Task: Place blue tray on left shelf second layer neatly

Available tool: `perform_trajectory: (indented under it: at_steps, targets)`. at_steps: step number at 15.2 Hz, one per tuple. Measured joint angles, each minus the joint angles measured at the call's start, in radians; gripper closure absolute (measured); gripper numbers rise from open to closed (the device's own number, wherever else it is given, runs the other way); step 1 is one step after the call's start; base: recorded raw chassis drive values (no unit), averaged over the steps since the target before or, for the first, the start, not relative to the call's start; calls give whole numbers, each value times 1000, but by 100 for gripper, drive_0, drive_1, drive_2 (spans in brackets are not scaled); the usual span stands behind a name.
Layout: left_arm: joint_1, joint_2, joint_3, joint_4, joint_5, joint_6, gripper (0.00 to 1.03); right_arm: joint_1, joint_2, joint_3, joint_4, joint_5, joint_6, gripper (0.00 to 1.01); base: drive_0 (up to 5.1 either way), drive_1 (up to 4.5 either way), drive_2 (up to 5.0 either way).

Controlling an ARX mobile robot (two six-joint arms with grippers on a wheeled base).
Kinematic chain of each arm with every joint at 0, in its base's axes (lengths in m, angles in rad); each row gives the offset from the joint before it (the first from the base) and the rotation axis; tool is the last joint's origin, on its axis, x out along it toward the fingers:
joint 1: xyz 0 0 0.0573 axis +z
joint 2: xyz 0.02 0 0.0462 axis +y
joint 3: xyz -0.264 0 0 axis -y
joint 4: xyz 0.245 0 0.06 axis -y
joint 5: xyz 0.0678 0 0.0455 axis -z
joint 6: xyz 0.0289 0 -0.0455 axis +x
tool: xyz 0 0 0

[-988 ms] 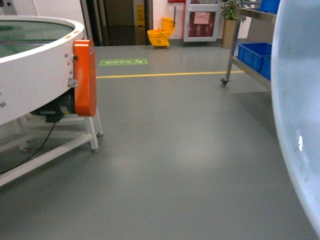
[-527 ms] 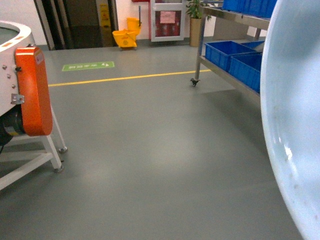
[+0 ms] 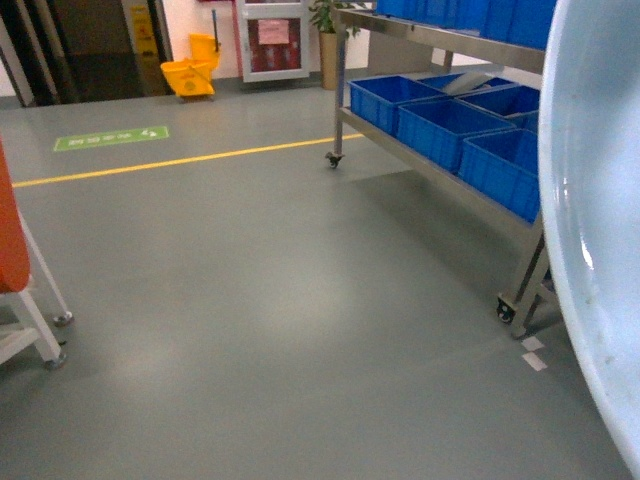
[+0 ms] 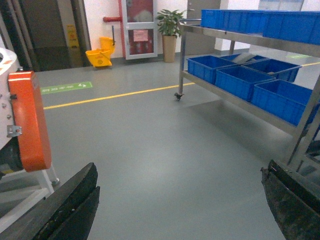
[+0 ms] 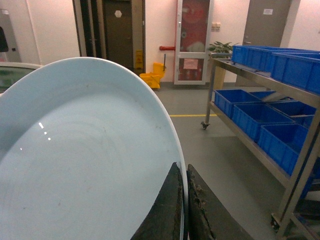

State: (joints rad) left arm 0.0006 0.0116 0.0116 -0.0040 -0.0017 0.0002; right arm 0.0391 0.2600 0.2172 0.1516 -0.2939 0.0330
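Blue tray [image 5: 85,165] is held up off the floor by the right gripper [image 5: 184,210], standing on edge; its pale dish face fills the left of the right wrist view and its rim curves down the right edge of the head view [image 3: 600,250]. Right gripper fingers [image 5: 165,215] are pinched together on the tray rim, one each side. Left gripper [image 4: 180,210] is spread wide with nothing between its fingers, only grey floor [image 3: 280,300] under it. Steel shelf rack [image 3: 440,40] on castors stands ahead to the right, well apart from the tray; dark blue crates [image 3: 440,125] sit on its lower tier and more on the top one. Orange guard [image 4: 27,120] on a white machine at left. Yellow mop bucket [image 3: 190,75], potted plant [image 4: 170,22] and yellow floor line [image 3: 190,160] at the back.
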Motion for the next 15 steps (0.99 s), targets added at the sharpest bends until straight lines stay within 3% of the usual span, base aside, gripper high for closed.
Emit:
perform_trajectory:
  at_steps: [15]
  targets:
    - [-1,0,0,0,1,0,5,0,0,0,0,0,0,99,5,397,-388]
